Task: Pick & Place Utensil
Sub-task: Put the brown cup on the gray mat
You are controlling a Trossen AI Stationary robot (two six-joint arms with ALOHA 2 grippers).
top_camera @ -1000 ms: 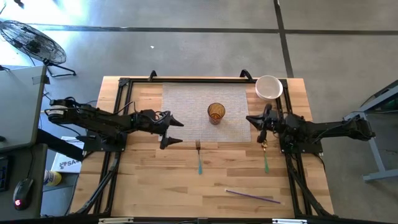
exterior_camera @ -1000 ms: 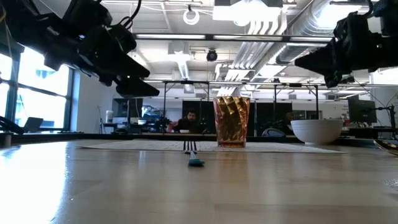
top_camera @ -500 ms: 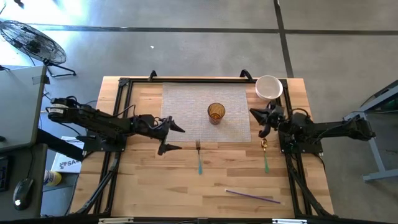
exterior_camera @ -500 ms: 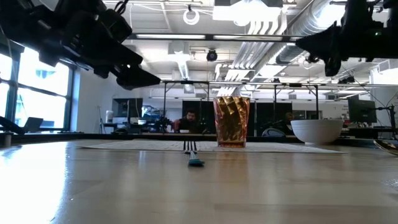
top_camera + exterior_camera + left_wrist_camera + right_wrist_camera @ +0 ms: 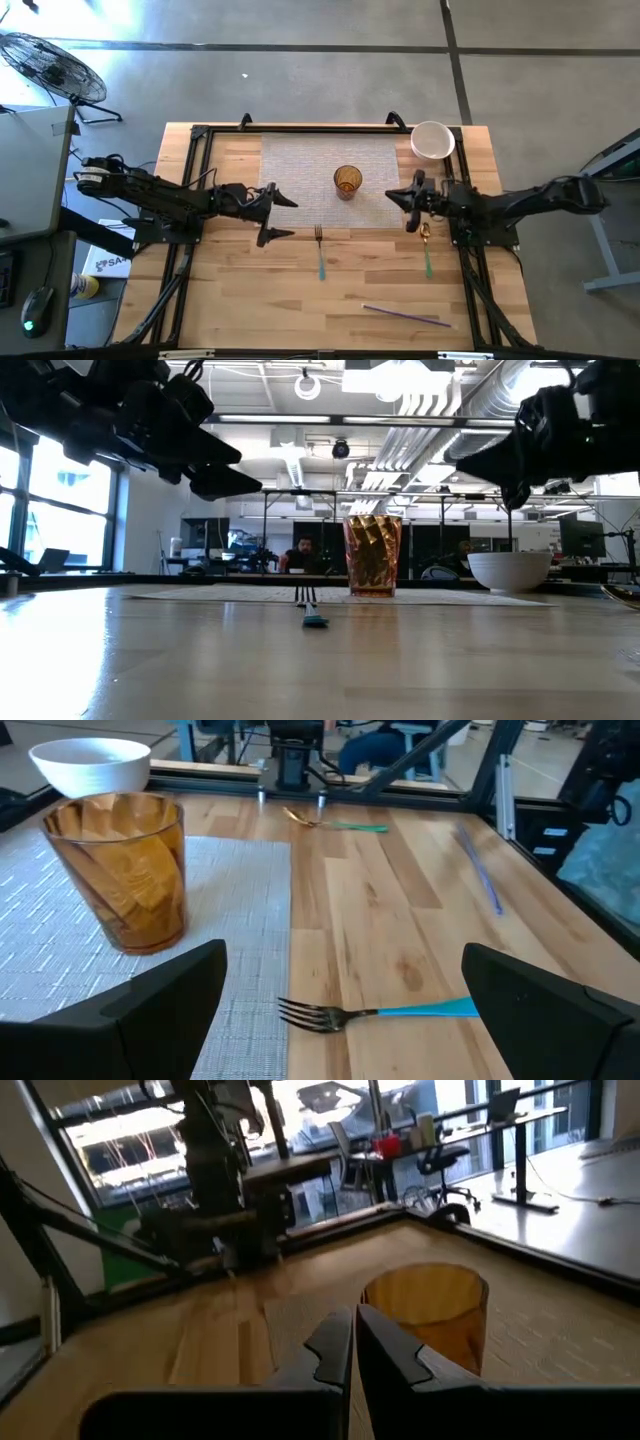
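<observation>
Although both arms hang above the tabletop, neither holds anything. The left gripper [image 5: 278, 217] hovers with its fingers wide apart just left of the fork [image 5: 320, 250], which lies flat on the bare wood close below the near edge of the woven mat [image 5: 300, 170], tines toward the mat and blue handle pointing to the tabletop's near edge. Compared with a second ago, this gripper has barely moved sideways and sits a little higher in the low view, so it has not yet committed to a descent.

The right gripper [image 5: 409, 206], fingers pressed together and empty, has barely moved: it still reaches inward over the mat's right edge, pointing toward the amber cup [image 5: 347, 182]. Below it on the wood lies the spoon [image 5: 426, 247], gold bowl and green handle, untouched and in the same spot throughout. A purple straw [image 5: 407, 316] rests near the near edge, also unmoved.

Since no utensil has shifted, the pick is still ahead. By my judgement the left arm is the likelier one to act, being open and beside the fork; the right would first have to open.
</observation>
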